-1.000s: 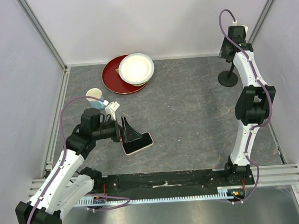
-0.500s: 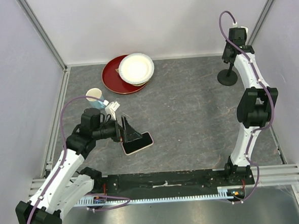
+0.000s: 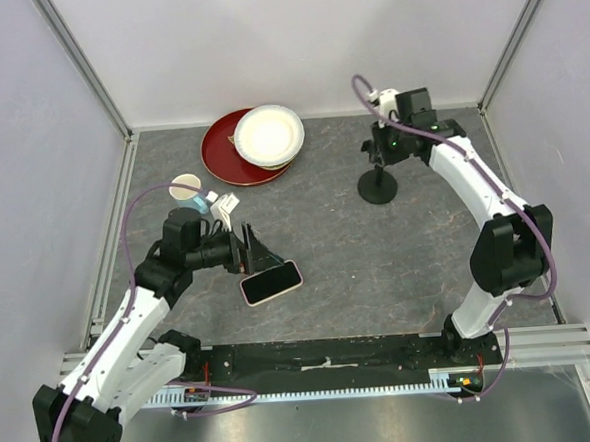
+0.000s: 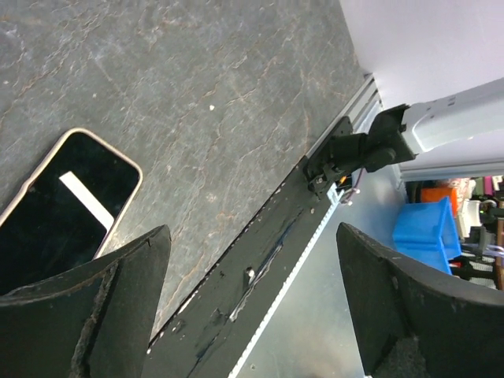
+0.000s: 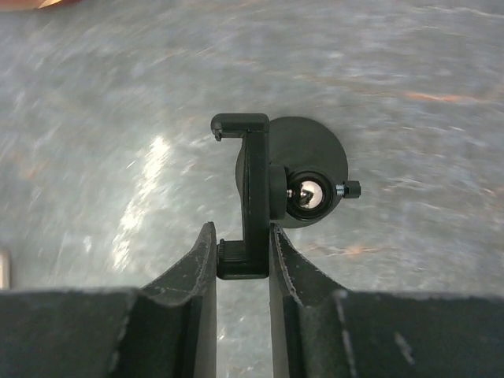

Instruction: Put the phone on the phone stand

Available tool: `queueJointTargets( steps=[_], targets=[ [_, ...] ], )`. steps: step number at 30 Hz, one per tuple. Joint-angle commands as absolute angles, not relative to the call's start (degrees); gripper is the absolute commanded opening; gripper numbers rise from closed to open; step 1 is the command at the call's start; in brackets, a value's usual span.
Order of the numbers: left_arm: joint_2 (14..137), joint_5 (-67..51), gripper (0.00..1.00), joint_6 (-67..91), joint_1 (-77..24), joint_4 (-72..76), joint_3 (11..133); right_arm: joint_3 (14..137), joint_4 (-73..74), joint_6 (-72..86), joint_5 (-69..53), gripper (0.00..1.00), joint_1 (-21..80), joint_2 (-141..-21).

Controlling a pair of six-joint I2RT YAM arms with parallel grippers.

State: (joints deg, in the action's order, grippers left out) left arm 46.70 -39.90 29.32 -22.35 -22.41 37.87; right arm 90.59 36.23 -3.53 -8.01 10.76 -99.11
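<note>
Though blurry, stand [image 5: 253,177] seemingly in tool [image 5: 242,240]

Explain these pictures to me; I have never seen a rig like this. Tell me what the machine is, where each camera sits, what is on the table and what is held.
These are two robot arms bolted at the near edge of a table, each ending in a two-finger gripper. The wide picture comes from a fixed camera overhead. The other two come from a camera on each wrist, so each shows its own gripper up close. On the table lie a phone, screen up, a white plate resting partly on a red plate, and a cup. The left gripper is open near the phone and holds nothing. The right gripper is closed on the bracket of the small black phone stand.
</note>
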Motion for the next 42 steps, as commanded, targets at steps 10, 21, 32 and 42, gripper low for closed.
queueJointTargets(
  steps=[10,21,32,42],
  targets=[
    [71.7,-45.7,0.88,39.6,-24.1,-6.3,67.1,78.3,42.6,-13.6,-16.2,0.11,22.6,-90.5],
    [83.9,-39.3,0.84,30.8,-23.6,-11.9,74.6,72.6,33.4,-2.8,9.0,0.84,26.3,-81.1],
    [80.5,-39.5,0.84,28.5,-22.8,-12.7,70.5,62.0,17.9,10.5,7.7,0.98,27.8,-76.0],
    [80.1,-37.6,0.84,27.2,-22.9,-14.2,70.5,64.8,18.5,18.4,20.8,0.92,27.9,-77.4]
  ],
)
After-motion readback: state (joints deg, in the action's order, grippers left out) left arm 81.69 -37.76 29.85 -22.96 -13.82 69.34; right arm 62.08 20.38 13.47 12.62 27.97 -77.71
